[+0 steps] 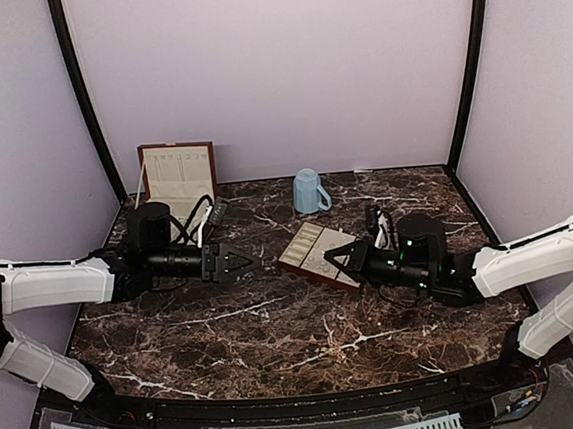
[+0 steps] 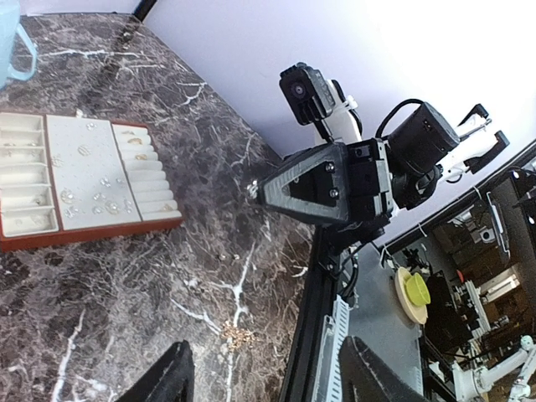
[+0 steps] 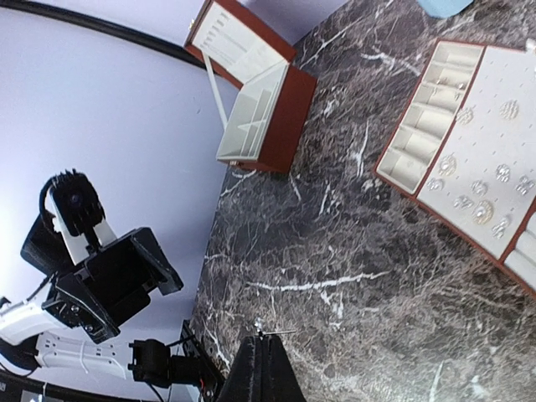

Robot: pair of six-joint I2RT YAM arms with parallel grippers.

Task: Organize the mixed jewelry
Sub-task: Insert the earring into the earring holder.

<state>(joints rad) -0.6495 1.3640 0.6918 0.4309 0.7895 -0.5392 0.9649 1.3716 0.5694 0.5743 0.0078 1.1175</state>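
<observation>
The mixed jewelry shows as tiny silvery pieces (image 3: pixel 481 188) lying on the cream-lined tray (image 3: pixel 419 151), also seen in the left wrist view as specks (image 2: pixel 100 188) on the tray (image 2: pixel 84 237). My right gripper (image 3: pixel 261 342) is shut on a tiny silvery stud (image 3: pixel 262 325) with a thin pin, held above the marble table. It hovers over the middle of the tray in the top view. My left gripper (image 2: pixel 272 381) is open with nothing between its fingers, left of the tray (image 1: pixel 243 263). A small golden patch (image 2: pixel 237 337) and two specks (image 2: pixel 224 257) are part of the table's marble pattern.
A reddish-brown wooden box (image 1: pixel 178 174) stands open at the back left, its cream compartments showing (image 3: pixel 251 117). A light-blue mug (image 1: pixel 310 190) stands behind the tray. Purple walls close in the back and both sides. The table's black front edge (image 2: pixel 314 335) runs near the bottom of the top view.
</observation>
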